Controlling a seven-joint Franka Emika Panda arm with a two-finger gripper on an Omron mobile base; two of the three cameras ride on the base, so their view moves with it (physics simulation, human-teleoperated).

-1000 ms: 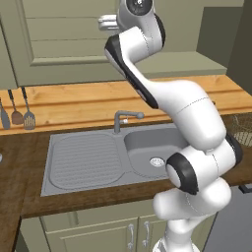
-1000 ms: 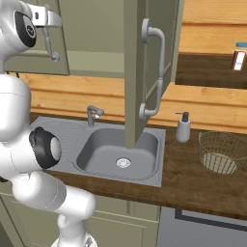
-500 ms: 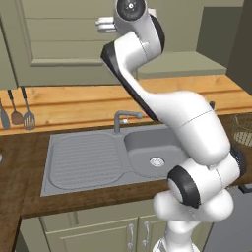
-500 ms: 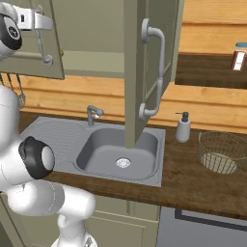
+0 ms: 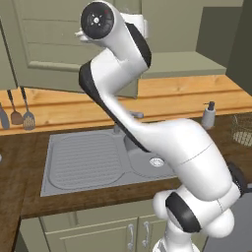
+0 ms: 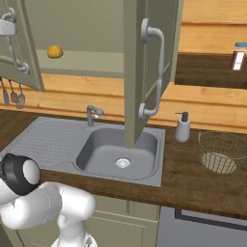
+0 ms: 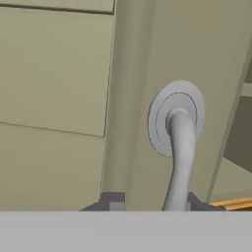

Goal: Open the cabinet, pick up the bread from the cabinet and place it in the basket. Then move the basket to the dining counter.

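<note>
The cabinet (image 6: 87, 29) stands with both doors swung out. Its right door (image 6: 137, 72) is edge-on above the sink. My gripper (image 6: 6, 29) is at the left door's (image 6: 21, 53) curved silver handle (image 7: 179, 157). In the hand view that handle runs between my fingertips and lies against the right one (image 7: 195, 202), while the left fingertip (image 7: 112, 201) stands apart, so the gripper (image 7: 153, 202) is open. The bread (image 6: 55, 51), a small yellow-orange lump, lies on the cabinet's shelf. The wire basket (image 6: 223, 152) sits on the worktop at the far right, also seen as the basket (image 5: 243, 129).
A steel sink (image 6: 120, 149) with a faucet (image 6: 91, 115) lies below the cabinet. A soap dispenser (image 6: 182, 128) stands between sink and basket. Utensils (image 5: 19, 110) hang on the wall at the left. My arm's upper links (image 5: 113, 54) rise in front of the left door.
The arm has swung to the left with the left door's handle, and the door has opened wider. The bread on the shelf has come into sight in the right base view.
</note>
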